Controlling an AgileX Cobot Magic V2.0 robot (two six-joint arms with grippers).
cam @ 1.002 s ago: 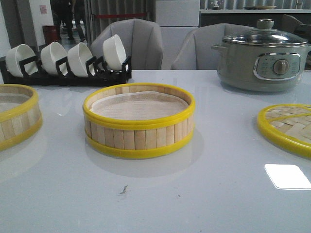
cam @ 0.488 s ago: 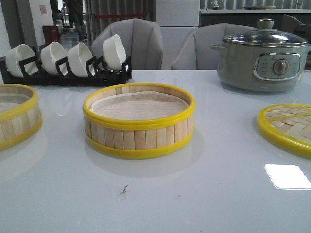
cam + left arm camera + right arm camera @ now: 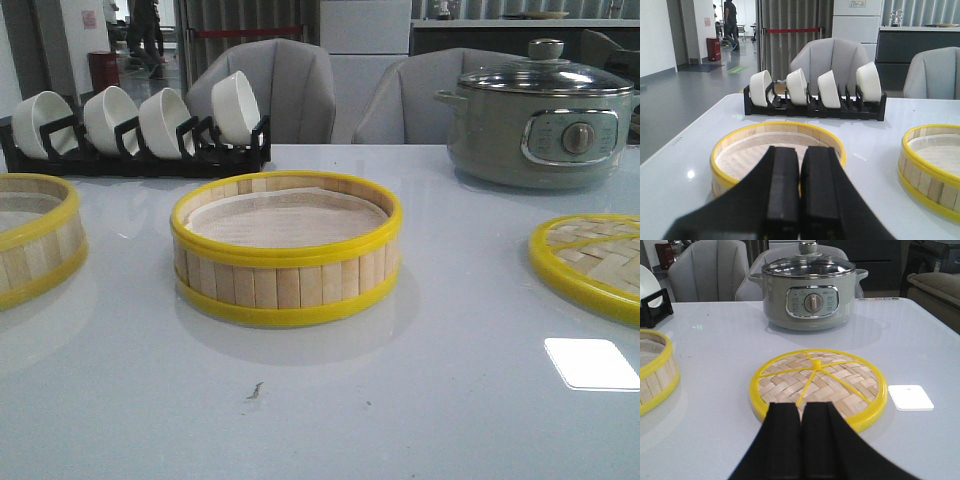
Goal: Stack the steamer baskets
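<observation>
Two steamer baskets with bamboo-slat walls, yellow rims and white paper liners stand apart on the white table. One basket [image 3: 285, 250] is in the middle, and the other [image 3: 35, 245] is cut off by the left edge. In the left wrist view, my left gripper [image 3: 800, 149] is shut on nothing, just short of the left basket [image 3: 740, 150]. The middle basket [image 3: 935, 165] sits off to one side there. My right gripper [image 3: 801, 407] is also shut and empty, close to the woven lid [image 3: 840, 375]. Neither gripper shows in the front view.
A flat woven lid with a yellow rim [image 3: 590, 262] lies at the right. A grey electric pot with a glass lid [image 3: 540, 115] stands at the back right. A black rack of white bowls [image 3: 135, 125] stands at the back left. Grey chairs stand behind the table.
Nothing on the table has moved. Only people in the far background have shifted.
</observation>
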